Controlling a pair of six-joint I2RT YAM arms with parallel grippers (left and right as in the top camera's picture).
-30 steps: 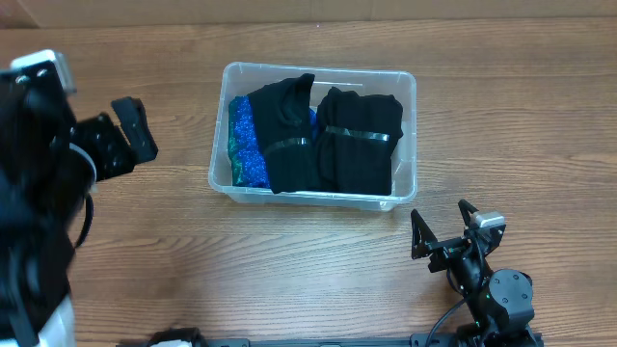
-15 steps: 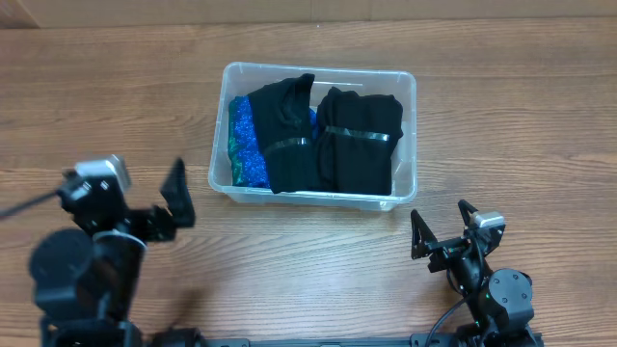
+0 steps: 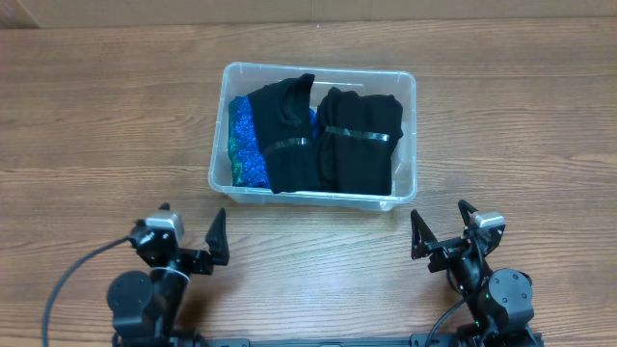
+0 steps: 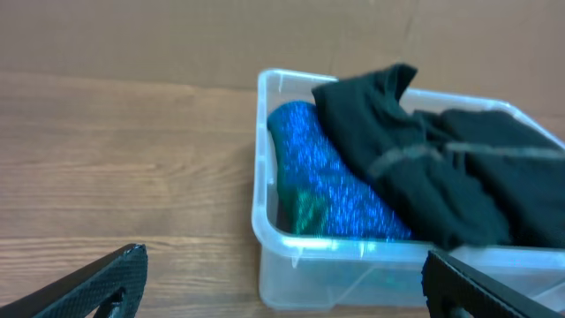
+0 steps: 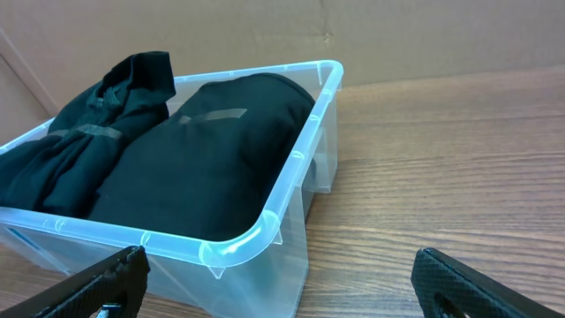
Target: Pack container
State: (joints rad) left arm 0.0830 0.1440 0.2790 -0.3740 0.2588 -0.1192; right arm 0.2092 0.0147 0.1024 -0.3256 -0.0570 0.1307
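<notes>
Since the earlier frames, the left gripper (image 3: 193,231) has retreated to the near edge of the table (image 3: 116,116), jaws wide and empty, like the right gripper (image 3: 442,220). The container (image 3: 410,92) sits mid-table holding black garments (image 3: 333,145) and a blue item (image 3: 243,140); packing appears complete.

Before me, the clear rectangular plastic container (image 3: 410,135) with rounded corners sits upright and open-topped on the wooden bench (image 3: 511,125), packed with folded black garments (image 3: 337,145) and a blue cloth (image 3: 247,145) at its left end.
</notes>
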